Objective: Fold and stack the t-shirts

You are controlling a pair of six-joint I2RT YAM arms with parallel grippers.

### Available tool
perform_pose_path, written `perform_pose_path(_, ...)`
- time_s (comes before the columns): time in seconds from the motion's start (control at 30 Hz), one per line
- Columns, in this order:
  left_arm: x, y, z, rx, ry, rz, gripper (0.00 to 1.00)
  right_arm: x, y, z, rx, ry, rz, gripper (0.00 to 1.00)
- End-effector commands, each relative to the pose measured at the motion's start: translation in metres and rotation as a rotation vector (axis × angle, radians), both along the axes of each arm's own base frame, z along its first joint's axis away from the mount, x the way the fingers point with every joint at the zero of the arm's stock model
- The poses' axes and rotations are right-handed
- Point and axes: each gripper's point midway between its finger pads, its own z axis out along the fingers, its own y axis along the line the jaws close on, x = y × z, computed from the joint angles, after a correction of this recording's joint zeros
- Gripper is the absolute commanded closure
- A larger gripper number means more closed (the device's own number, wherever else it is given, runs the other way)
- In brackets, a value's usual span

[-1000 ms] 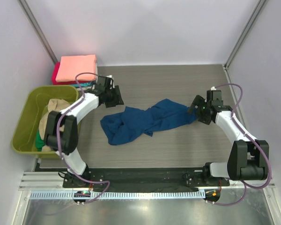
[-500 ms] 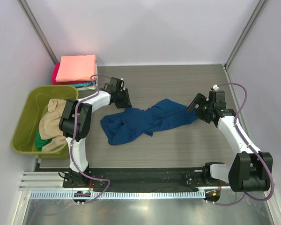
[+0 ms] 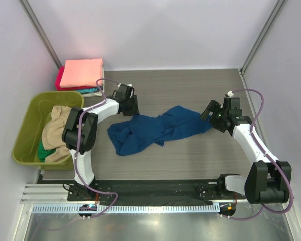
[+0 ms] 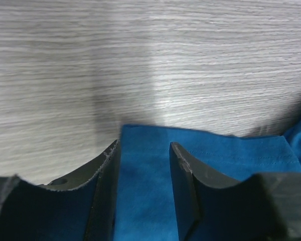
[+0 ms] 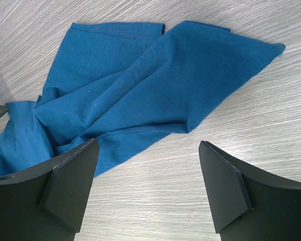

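Observation:
A blue t-shirt (image 3: 155, 129) lies crumpled across the middle of the table. My left gripper (image 3: 134, 111) is at its far left corner. In the left wrist view the left gripper (image 4: 143, 145) has its jaws narrowly apart, with the shirt's edge (image 4: 215, 160) between them. My right gripper (image 3: 209, 116) is wide open at the shirt's right end. In the right wrist view the right gripper (image 5: 148, 145) hovers over bare table just short of the cloth (image 5: 140, 85). A folded stack sits at the back left: a salmon-pink shirt (image 3: 82, 73) over a red one (image 3: 60, 80) and a teal one (image 3: 93, 91).
An olive-green tub (image 3: 27, 125) stands at the left edge, holding a tan shirt (image 3: 55, 133) and a green one (image 3: 42, 150). Side walls close in the table at left and right. A metal rail runs along the near edge.
My left gripper has moved slightly right and down at the blue shirt's far left corner. The right gripper has shifted slightly. The shirt has not moved.

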Motion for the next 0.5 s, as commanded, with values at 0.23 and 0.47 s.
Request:
perform_pose_path(0.23,0.012,0.018,0.045,0.085,-0.143,0.029,0.53,0.003,0.002,-0.008,0.004,-0.003,0.020,0.13)
perform_pose_path(0.47,0.005,0.010,0.006,0.090,-0.063,0.008,0.57,0.003,0.001,-0.006,-0.002,-0.009,0.017,0.13)
